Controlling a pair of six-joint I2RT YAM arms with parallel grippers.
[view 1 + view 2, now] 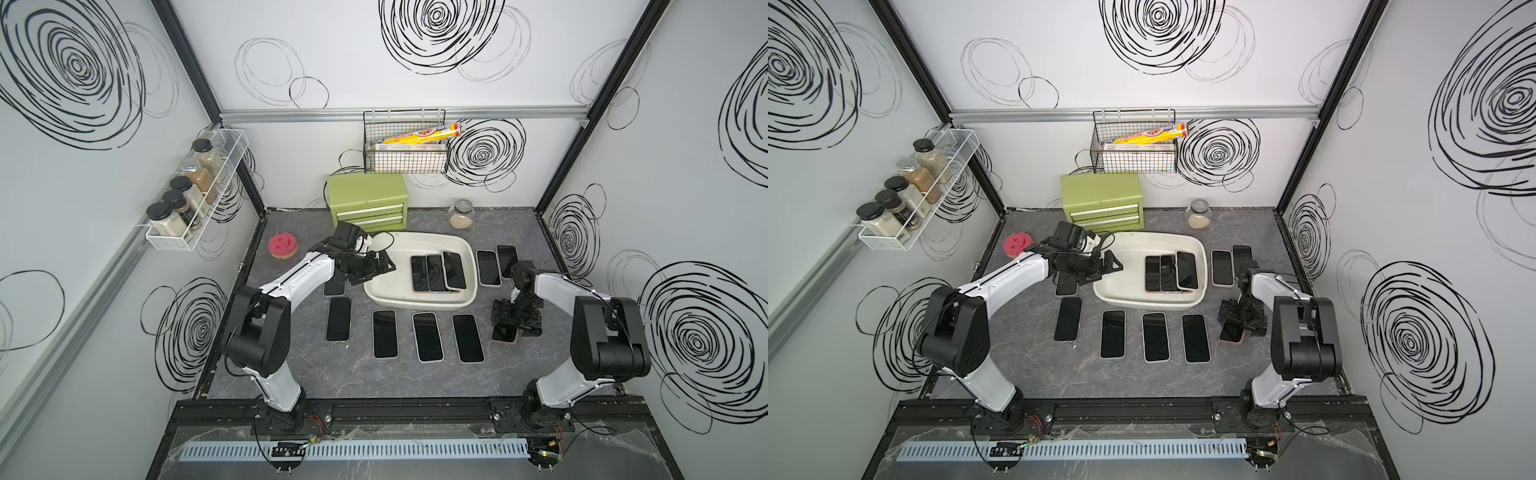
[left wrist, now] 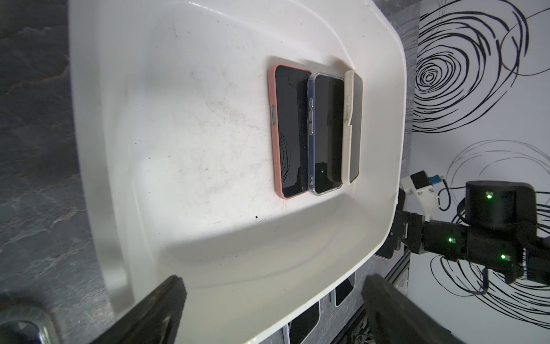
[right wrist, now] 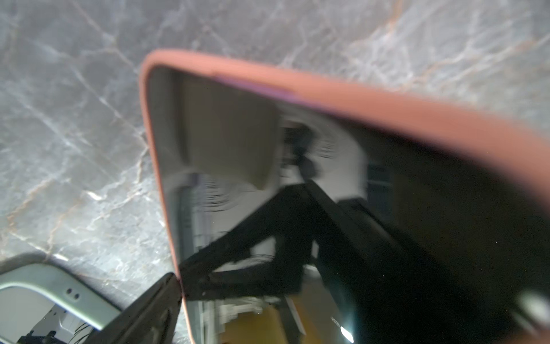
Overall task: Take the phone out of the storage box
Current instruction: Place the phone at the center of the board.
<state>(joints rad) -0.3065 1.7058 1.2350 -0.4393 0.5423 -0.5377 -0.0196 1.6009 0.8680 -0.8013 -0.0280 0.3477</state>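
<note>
Two grippers, so starting there: left gripper [image 1: 374, 273] hangs with its jaws spread wide and nothing between them, right over the left rim of the box [image 1: 415, 302]; in the wrist view both fingers [image 2: 160, 309] frame that rim. Three phones sit in the box, bunched toward its right wall and overlapping: pink phone [image 1: 419, 272], clear-cased phone [image 1: 435, 272], and cream phone [image 1: 454, 270] tilted up and lapping over the clear one.

Right gripper [image 1: 514, 328] is low over the table [image 1: 332, 374], just off the box's front right corner; its jaws stand wide on either side of a salmon-rimmed phone [image 1: 504, 333]; one finger [image 3: 148, 312] sits right at the phone's edge, but the shot's blurry and I can't tell if it's pinching or just beside it.

Further out: four phones [image 1: 428, 336] lie in a row in front of the box; a half-hidden phone [image 1: 334, 287] lies under the left arm; two phones [image 1: 488, 268] lie just right of the box.
</note>
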